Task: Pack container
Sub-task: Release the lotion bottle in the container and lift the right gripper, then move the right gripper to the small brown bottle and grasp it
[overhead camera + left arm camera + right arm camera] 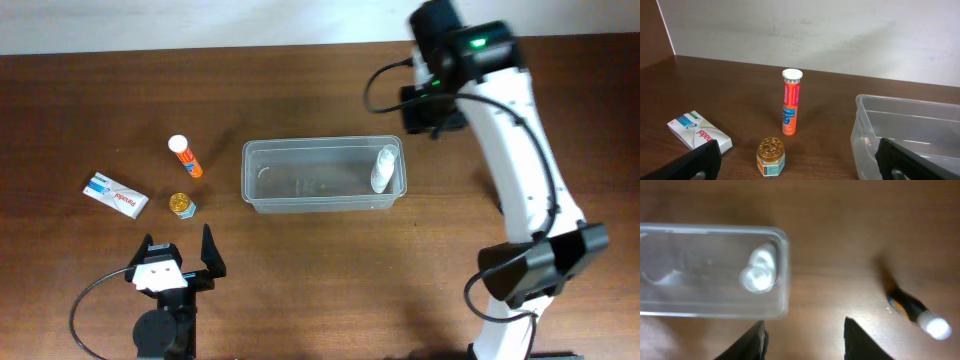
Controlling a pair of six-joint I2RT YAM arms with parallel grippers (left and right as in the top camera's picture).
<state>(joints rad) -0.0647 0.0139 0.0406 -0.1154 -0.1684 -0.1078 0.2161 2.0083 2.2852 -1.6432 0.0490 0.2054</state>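
On dark wood-grain bench (330, 290), centre: clear round-cornered plastic container (300, 206), white bottle (384, 168) inside at right end. Beside it orange tube (186, 158), gold-lidded jar (182, 205), white carton (116, 194), print unreadable. Left pincer (180, 250) and right pincer (802, 330) spread wide, gripping nothing.

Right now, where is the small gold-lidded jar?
Overhead, the gold-lidded jar sits left of the container, just below the orange tube, right of the white box, in front of the open left gripper.
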